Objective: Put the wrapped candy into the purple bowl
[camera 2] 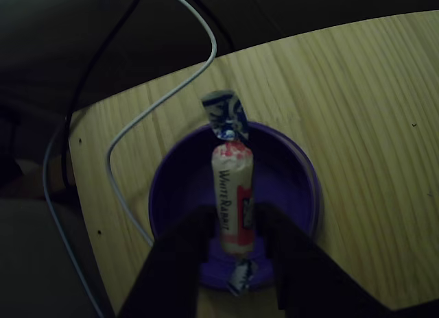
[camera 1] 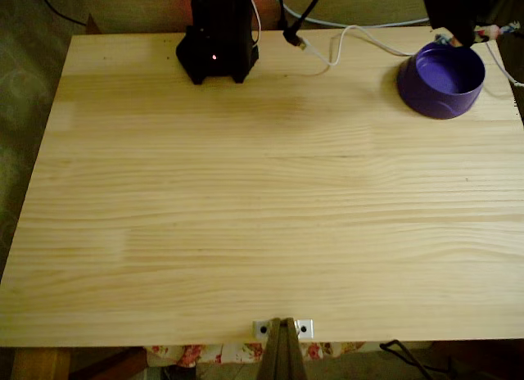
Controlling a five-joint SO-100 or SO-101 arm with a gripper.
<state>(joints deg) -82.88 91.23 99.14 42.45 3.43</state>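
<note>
Tool point(camera 2: 236, 225) clenched on wrapped candy point(camera 2: 233, 194) over purple bowl point(camera 2: 305, 194) — pale pine table point(camera 1: 246, 216), dim room.

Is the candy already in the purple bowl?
Not yet: the pincer holds the wrapped candy above the purple bowl.

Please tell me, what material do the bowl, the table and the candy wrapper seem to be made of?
The purple bowl looks like smooth moulded plastic with a soft sheen. The table seems pale, bare wood with visible grain and joined planks. The candy wrapper looks like thin printed paper or film, twisted and crinkled at its ends.
</note>
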